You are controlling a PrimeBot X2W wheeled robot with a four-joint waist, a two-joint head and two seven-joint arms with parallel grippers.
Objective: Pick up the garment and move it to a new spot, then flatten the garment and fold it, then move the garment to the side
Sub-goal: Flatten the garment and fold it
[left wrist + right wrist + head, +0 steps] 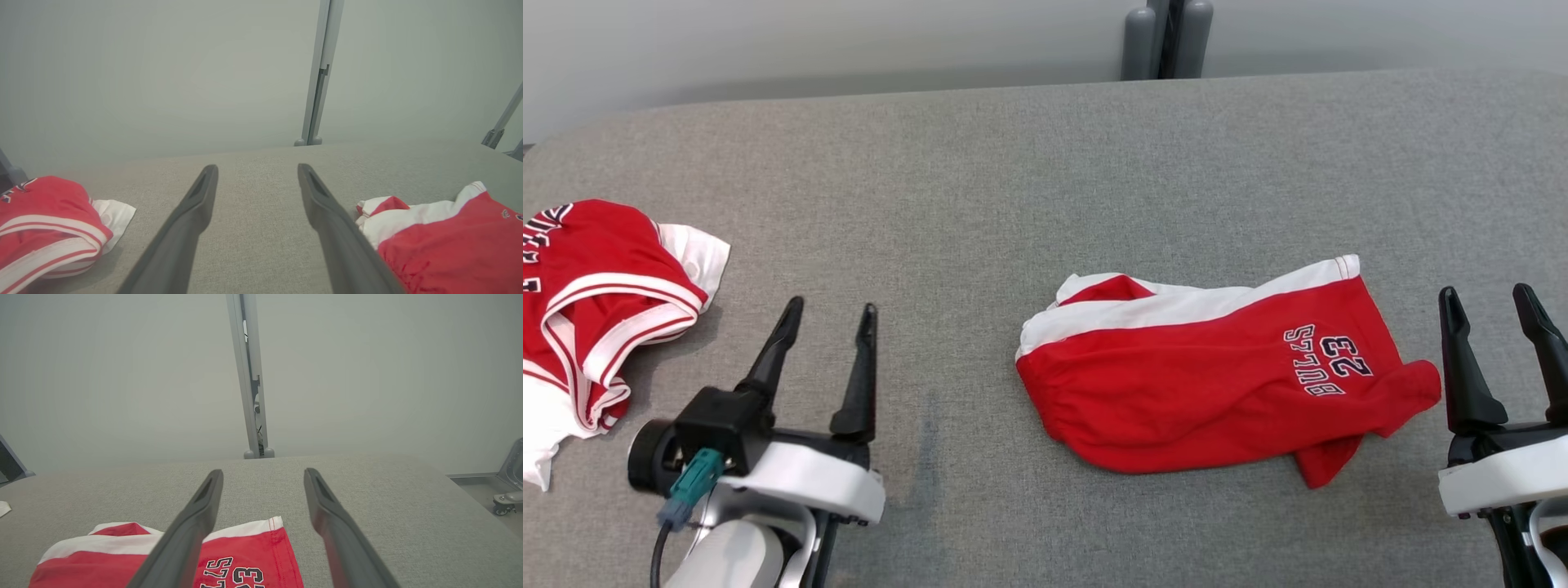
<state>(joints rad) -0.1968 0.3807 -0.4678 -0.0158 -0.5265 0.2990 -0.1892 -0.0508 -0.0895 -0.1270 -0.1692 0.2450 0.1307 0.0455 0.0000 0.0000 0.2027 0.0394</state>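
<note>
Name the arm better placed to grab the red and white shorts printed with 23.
Right, probably. The open right gripper stands beside the printed leg end of the red and white shorts. The open left gripper sits across a stretch of grey fabric tabletop, nearer the red and white striped jersey.

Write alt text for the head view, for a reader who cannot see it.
Red shorts with a white stripe lie rumpled on a grey table, right of centre. A red jersey lies at the left edge; the left gripper and right gripper stand open, empty.
</note>
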